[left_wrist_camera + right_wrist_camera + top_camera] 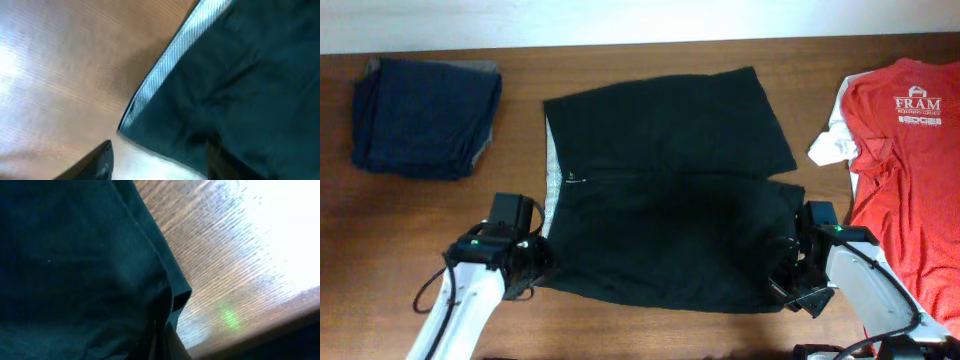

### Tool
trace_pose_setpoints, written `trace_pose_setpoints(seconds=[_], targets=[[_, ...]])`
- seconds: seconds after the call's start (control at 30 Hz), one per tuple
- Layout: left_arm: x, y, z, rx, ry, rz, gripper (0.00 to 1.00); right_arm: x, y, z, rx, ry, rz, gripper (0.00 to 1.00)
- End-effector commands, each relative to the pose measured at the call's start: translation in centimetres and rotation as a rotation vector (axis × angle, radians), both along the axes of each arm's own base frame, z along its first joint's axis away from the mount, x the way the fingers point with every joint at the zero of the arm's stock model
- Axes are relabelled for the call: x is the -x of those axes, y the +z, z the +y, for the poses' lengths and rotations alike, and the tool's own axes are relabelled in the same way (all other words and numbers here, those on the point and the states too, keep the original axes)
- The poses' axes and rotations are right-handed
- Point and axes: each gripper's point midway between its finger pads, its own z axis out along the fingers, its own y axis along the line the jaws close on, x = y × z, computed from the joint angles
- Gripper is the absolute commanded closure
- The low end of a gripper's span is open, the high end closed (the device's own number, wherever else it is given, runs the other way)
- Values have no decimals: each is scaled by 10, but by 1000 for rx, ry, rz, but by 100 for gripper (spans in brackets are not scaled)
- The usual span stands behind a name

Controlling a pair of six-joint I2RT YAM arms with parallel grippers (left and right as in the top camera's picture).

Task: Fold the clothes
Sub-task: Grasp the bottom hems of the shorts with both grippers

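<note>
Clothes lie spread on the wooden table: one black shorts-like piece, with a pale band down its left edge. Left gripper is at the near left corner with its jaws spread. In the left wrist view we see its two fingers standing apart, with the cloth's corner and the end of the band between them. One finger is over black fabric and the other over bare wood; we cannot tell whether either touches. Right gripper is at the near right corner with its jaws pressed together. The right wrist view shows the hem bunched into a small fold that runs into the fingertips, pinched there. Only the overhead view shows a red T-shirt at the right edge and a dark navy folded stack at the far left, both apart from the garment.
</note>
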Motion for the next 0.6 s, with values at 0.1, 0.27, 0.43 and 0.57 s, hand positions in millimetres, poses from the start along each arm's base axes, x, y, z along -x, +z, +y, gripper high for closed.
trace_pose_setpoints(seconds=[0.1, 0.27, 0.43, 0.57], targets=[[-8, -45, -2, 2, 66, 131, 65, -6, 1, -4, 18, -4, -20, 96], [21, -49, 0, -15, -54, 259, 39, -7, 1, -4, 19, -4, -27, 96], [28, -48, -11, 54, -47, 290, 37, -7, 1, -4, 19, -4, -27, 96], [21, -48, -17, 87, -26, 265, 47, -7, 1, -4, 18, -4, -27, 96]])
